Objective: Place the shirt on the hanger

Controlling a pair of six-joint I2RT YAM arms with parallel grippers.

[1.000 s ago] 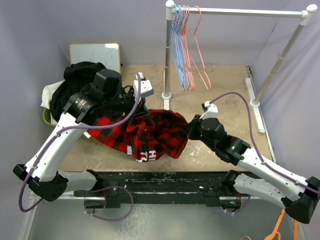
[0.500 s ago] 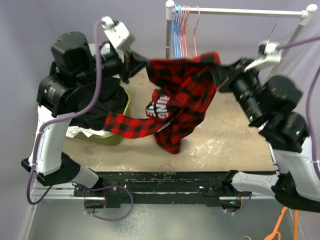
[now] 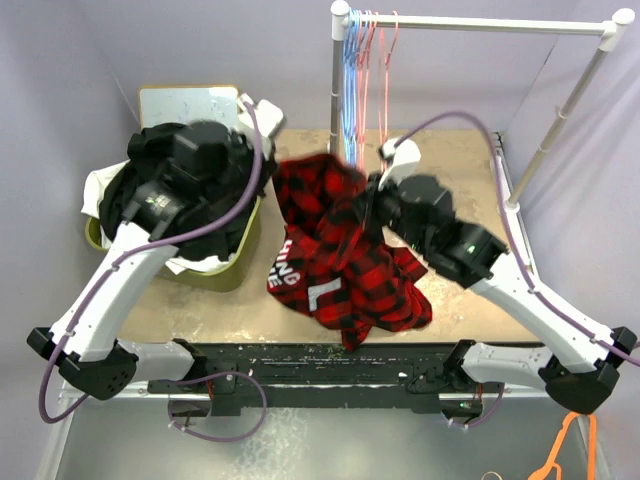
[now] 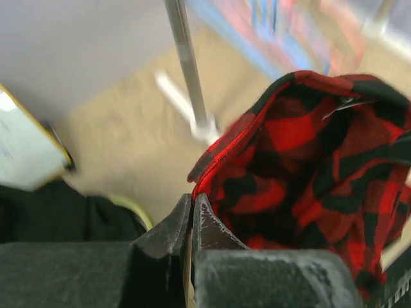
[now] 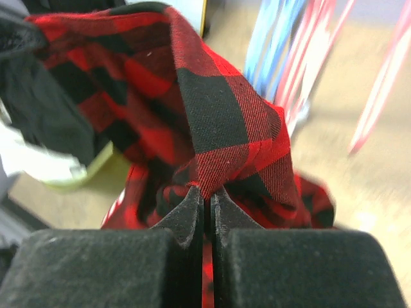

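Red-and-black buffalo-check flannel, the large shirt with white block lettering [image 3: 345,260], is being held bunched in the air over the tan tabletop [image 3: 470,250], just in front of the white rail [image 3: 480,24]. A seamed edge is being pinched by the left gripper [image 4: 192,204], its jaws pressed together on the cloth. A fold is being clamped the same way by the right gripper [image 5: 207,196]. The thin pale-pink wire hanger [image 3: 385,80] is hanging on the rail beside light-blue ones, apart from the shirt.

Judging from this, the garment is being carried with both grips close together, so collar and shoulders are being hidden inside the bundle. The step is likely being served best if the cloth is spread wide and the neck opening is found before the hanger is approached.
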